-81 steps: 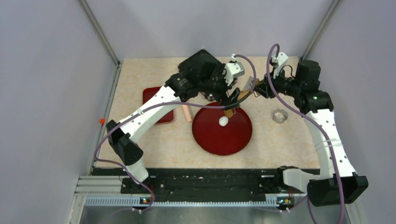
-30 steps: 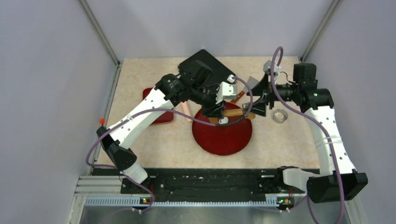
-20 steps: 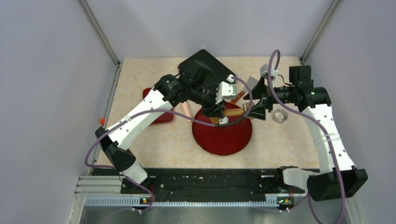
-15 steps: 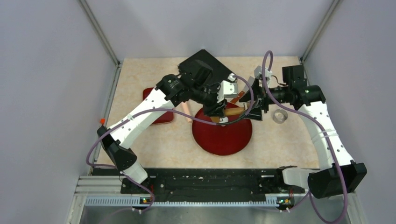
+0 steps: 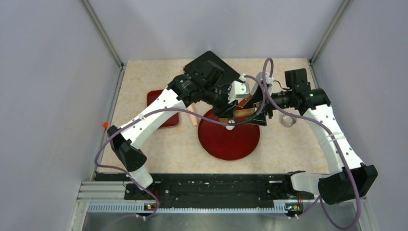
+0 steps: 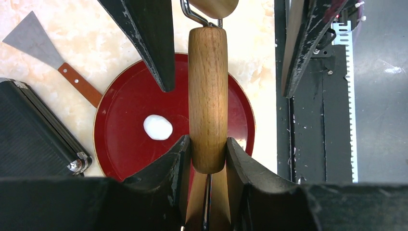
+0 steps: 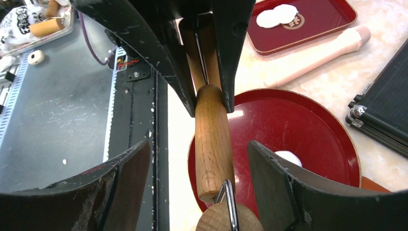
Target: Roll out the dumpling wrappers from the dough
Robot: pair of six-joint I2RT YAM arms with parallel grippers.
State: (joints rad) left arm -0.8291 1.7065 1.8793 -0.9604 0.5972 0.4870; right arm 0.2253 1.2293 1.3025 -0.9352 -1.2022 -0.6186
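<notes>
The dough (image 5: 230,127) is a small white ball on the round red plate (image 5: 226,144). Above the plate, my left gripper (image 5: 230,113) is shut on one end of a wooden roller (image 6: 208,96), held roughly level; the fingers (image 6: 180,159) press both its sides. My right gripper (image 7: 197,149) is open and straddles the roller's other end (image 7: 211,139), with a gap on each side. The dough (image 6: 158,127) lies beside the roller, untouched. Two dumpling wrappers (image 7: 276,16) lie on the red tray (image 7: 327,19).
A clear ring cutter (image 5: 287,120) stands right of the plate. A pink rolling pin (image 5: 193,117) lies between tray and plate. A scraper (image 6: 33,38) and a black case (image 5: 211,65) sit behind the plate.
My right gripper has moved left to the roller's free end and its jaws have widened. The left gripper has closed on the roller above the plate.
</notes>
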